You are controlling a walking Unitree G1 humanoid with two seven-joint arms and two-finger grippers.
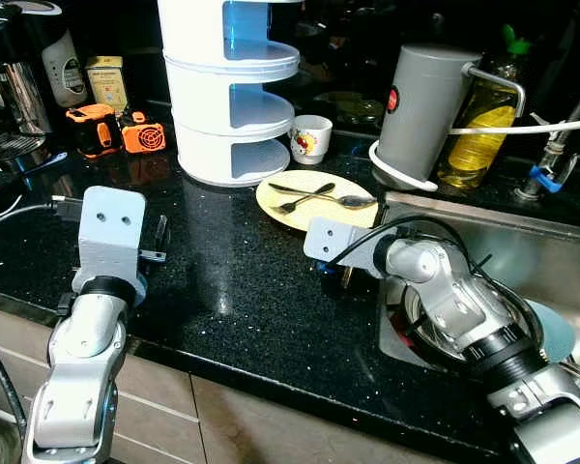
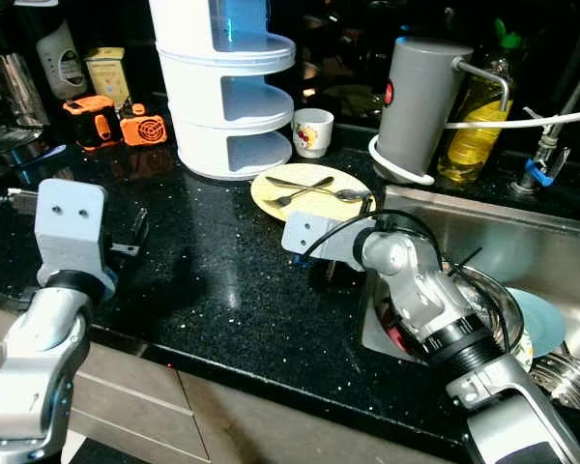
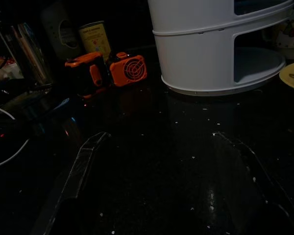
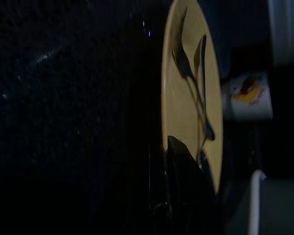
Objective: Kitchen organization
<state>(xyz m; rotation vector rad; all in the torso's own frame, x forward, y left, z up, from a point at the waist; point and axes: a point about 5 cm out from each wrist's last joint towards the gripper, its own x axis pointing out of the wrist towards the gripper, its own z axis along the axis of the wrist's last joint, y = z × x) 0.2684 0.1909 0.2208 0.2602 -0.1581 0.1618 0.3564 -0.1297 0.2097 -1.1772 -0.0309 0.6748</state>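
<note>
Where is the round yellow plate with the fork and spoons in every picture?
Left eye view: the round yellow plate lies mid-counter, in front of the white tiered rack.
Right eye view: same spot, plate just beyond the right gripper.
Left wrist view: only a sliver of its rim at the right edge.
Right wrist view: seen edge-on, upper centre.
Shared landmark: the white cartoon cup beside the plate.

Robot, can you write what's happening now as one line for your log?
right gripper: at near edge of yellow plate | cutlery: on plate | left gripper: open, over black counter
</note>
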